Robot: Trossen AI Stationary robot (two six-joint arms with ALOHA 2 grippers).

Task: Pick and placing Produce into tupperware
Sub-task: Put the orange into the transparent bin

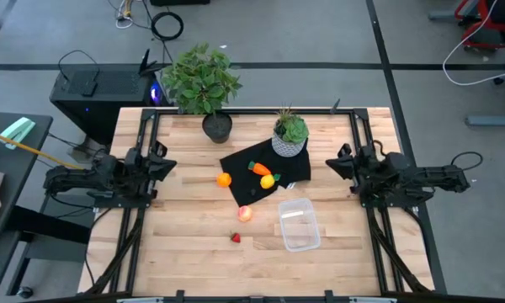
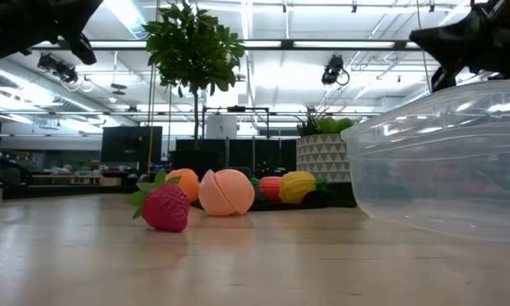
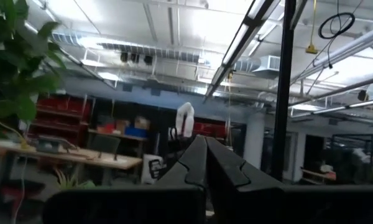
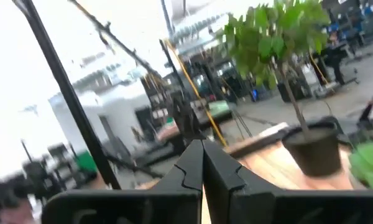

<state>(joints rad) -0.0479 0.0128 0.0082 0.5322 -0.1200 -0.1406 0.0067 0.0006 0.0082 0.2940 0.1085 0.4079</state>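
My left claw (image 1: 162, 165) and right claw (image 1: 335, 166), at mid-frame edges, are closed on nothing. The produce (image 1: 246, 213) lies centre-frame beside the empty tupperware (image 1: 299, 225), nothing picked yet.

The clear tupperware (image 1: 299, 225) stands open and empty. Yellow piece and pink ball (image 1: 245, 213) lie near it; orange ball (image 1: 224, 178), carrot (image 1: 258, 168) and strawberry farther away.

Ceiling strip lights (image 2: 263, 44) are flooding the room brightly; glare is washing out the right wrist view, which is blurring heavily throughout.
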